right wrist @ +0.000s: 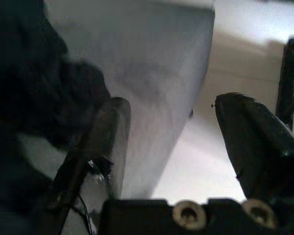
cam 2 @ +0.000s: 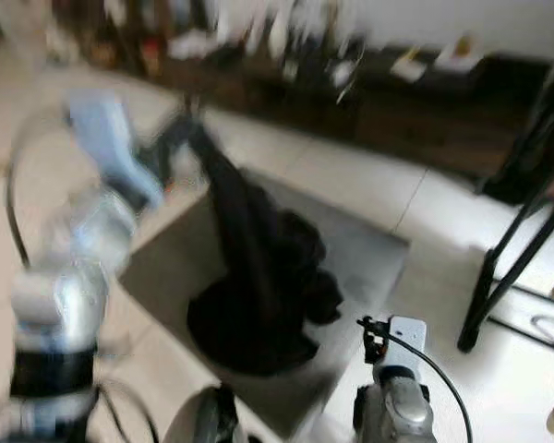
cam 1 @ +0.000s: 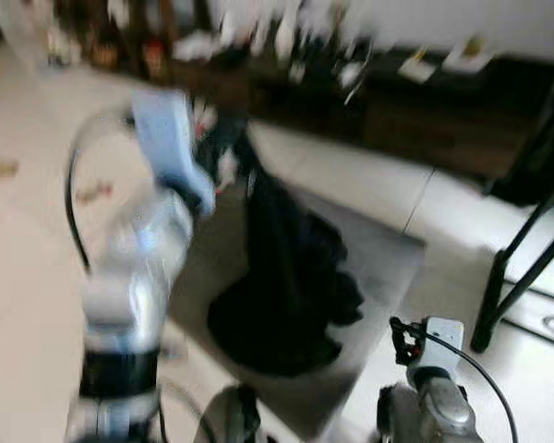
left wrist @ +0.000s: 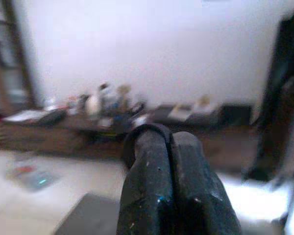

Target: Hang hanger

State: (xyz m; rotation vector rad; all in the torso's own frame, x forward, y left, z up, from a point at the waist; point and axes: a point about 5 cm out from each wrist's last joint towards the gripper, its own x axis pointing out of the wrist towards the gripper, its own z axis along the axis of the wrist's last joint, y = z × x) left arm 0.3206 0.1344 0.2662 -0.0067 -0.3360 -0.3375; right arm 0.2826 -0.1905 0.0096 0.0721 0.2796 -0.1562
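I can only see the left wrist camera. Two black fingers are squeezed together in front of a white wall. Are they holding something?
Observer: Yes. The head views are blurry, but the left gripper is raised and a black garment hangs down from it.
Operator: Is it all up in the air?
Observer: No. The bottom of it lies heaped on a grey mat on the floor.
Operator: What's the other hand doing?
Observer: The right gripper is low by the mat's edge, with its fingers open and nothing in them.
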